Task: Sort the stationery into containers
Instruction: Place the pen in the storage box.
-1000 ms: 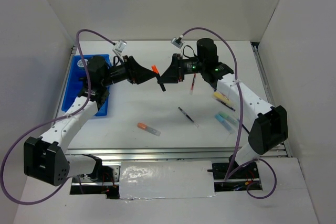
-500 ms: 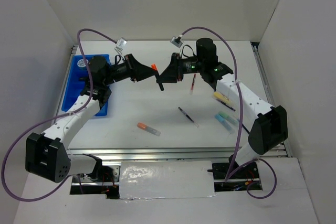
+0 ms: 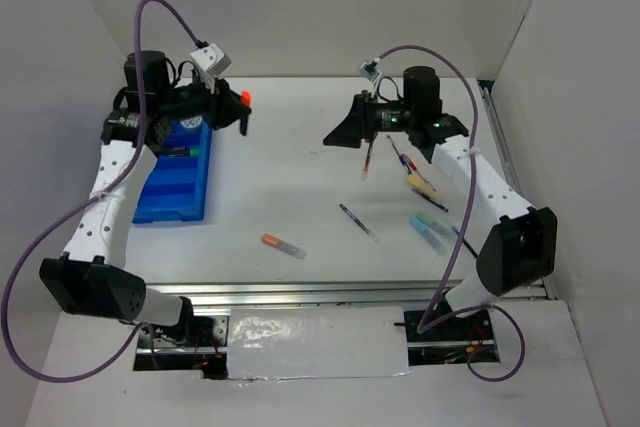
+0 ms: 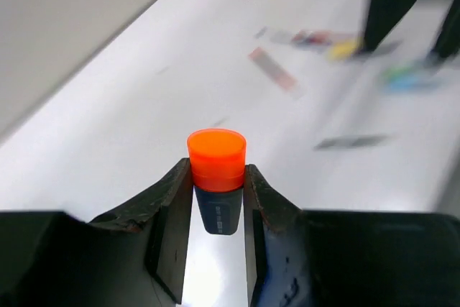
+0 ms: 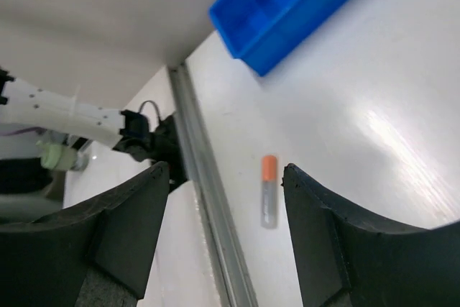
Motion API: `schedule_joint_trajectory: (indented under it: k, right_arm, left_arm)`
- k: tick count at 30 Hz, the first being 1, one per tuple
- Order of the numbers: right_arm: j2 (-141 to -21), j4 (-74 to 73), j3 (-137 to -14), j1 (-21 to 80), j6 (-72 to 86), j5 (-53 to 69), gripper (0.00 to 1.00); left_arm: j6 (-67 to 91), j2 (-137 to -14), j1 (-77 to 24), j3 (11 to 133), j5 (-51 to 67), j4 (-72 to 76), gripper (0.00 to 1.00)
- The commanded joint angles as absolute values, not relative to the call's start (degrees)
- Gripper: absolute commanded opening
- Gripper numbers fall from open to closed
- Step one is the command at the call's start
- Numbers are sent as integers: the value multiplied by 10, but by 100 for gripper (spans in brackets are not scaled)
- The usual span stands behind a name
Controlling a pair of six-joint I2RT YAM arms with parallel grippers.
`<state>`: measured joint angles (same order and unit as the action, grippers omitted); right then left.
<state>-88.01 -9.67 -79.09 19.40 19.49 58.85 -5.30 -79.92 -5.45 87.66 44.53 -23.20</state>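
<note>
Most stationery lies unsorted on the bench (image 3: 280, 177): 1 orange highlighter (image 3: 283, 245), dark pens (image 3: 358, 222), more markers (image 3: 430, 228). The left tool (image 4: 217, 172) clamps an orange-capped marker (image 4: 216, 156) near the blue tray (image 3: 165, 209). The right tool (image 5: 223, 177) gapes wide, empty.

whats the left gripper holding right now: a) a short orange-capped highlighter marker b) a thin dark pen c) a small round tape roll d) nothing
A: in the left wrist view the left gripper is shut on the short orange-capped highlighter marker, whose orange cap sticks out past the tips.
</note>
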Motion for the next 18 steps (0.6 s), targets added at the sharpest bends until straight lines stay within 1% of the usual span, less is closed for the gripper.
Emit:
schedule_joint_trajectory:
  k: [1,2,3,5,6,7,8,10,15,18]
  right_arm:
    - [-838,-178,-800,159,123,570,71]
    - [-836,-190,-795,154,105,563,71]
    - [-831,-196,-788,145,101,559,71]
    - [-824,-200,-769,136,92,545,71]
    - [-823,-197,-761,131,92,540,71]
    - [-822,-195,-756,128,94,537,71]
    - [-821,-192,-747,126,98,531,71]
    - [-824,-190,-743,122,101,528,70]
    - [-830,-190,-738,123,98,519,70]
    - [-835,-185,-735,123,98,516,70]
  left_arm:
    - [-497,-835,-9,942,368,-532,0]
    - [-542,-853,28,945,341,-551,0]
    - [-628,-863,40,945,325,-581,0]
    - [-690,-888,70,937,268,-581,0]
    - [-752,-900,82,932,251,-579,0]
    - [-773,-910,87,932,235,-576,2]
    - [-801,-935,99,939,210,-562,3]
    - [-824,-965,110,957,200,-559,4]
    - [-891,-1082,140,1074,207,-597,4]
    - [-928,-1117,147,1081,203,-583,3]
